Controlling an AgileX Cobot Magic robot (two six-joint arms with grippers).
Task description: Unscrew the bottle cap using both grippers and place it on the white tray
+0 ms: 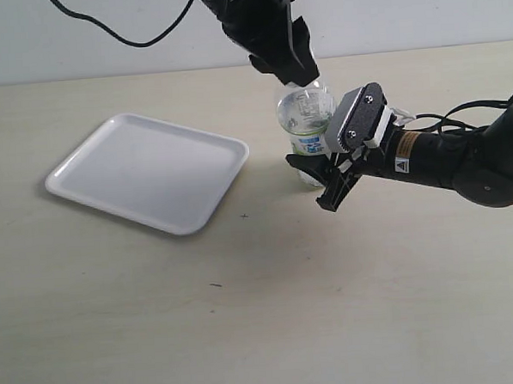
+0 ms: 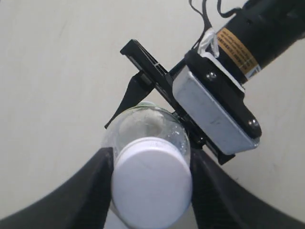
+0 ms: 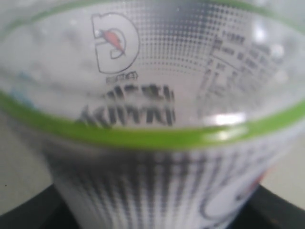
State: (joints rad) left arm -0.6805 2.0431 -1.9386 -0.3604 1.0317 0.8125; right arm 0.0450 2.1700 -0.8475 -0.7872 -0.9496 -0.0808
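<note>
The bulky black left gripper (image 1: 298, 76) comes down from above onto the top of the bottle (image 1: 306, 116), a clear plastic drink bottle with a white, blue and green label. In the left wrist view we see its two black fingers (image 2: 93, 191) pressed against opposite sides of the bottle cap (image 2: 152, 183), a small round white plastic screw cap. The cap sits on the bottle's neck, so the left gripper is clamped on it.

The right gripper (image 1: 319, 180), black with a grey metal plate (image 1: 353, 118) on its body, reaches in from the right and grasps the bottle low on its labelled body, one finger on each side. Its wrist view is filled by the blurred label with a green band.

The bottle stands upright on the pale beige tabletop (image 1: 246, 313). The white tray (image 1: 144, 172), flat, squarish plastic with rounded corners and a low rim, lies on the tabletop to the left of the bottle, near it but not touching.
</note>
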